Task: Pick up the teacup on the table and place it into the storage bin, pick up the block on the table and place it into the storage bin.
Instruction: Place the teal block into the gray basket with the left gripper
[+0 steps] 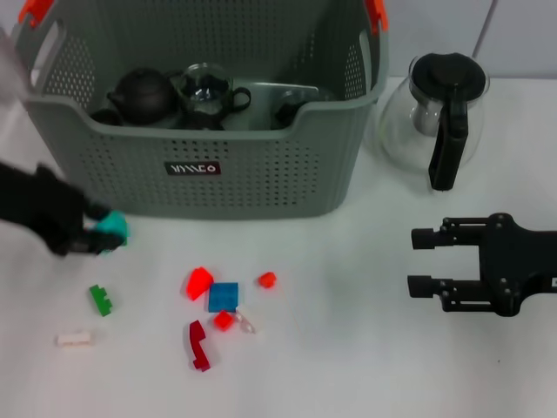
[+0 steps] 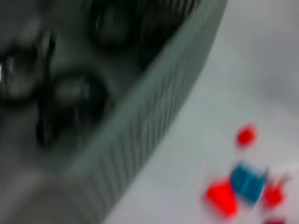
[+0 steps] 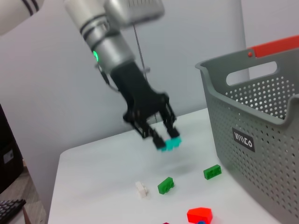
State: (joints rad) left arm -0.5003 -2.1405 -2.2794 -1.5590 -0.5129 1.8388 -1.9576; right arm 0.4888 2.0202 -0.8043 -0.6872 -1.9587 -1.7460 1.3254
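Teal block [image 1: 111, 230] pinched between the fingers of the left gripper [image 1: 94, 233], at the left edge of the head view, just in front of the storage bin's front wall and lifted off the table [image 1: 348, 348]; the right wrist view shows it hanging clear of the surface. Left gripper is black, arm enters from the left border.

Storage bin [image 1: 261, 174]: grey perforated plastic, fills the upper left and centre of the head view, orange clips at its top corners, black label on the front. Inside sit a dark teapot [image 1: 142, 94] at left, a glass teacup [image 1: 205, 87] beside it, more dark pieces toward the right.

Lower left and centre of the head view, loose on the table: green block [image 1: 101, 300], white piece [image 1: 75, 338], red block [image 1: 197, 282], blue block [image 1: 224, 296], small red piece [image 1: 266, 279], dark red curved piece [image 1: 199, 345].

Right gripper [image 1: 421, 261] at right edge, mid height, fingers spread and holding nothing, pointing left, well apart from the blocks.

Glass teapot [image 1: 435, 113] with black lid and handle stands upper right, just beside the bin's right wall.
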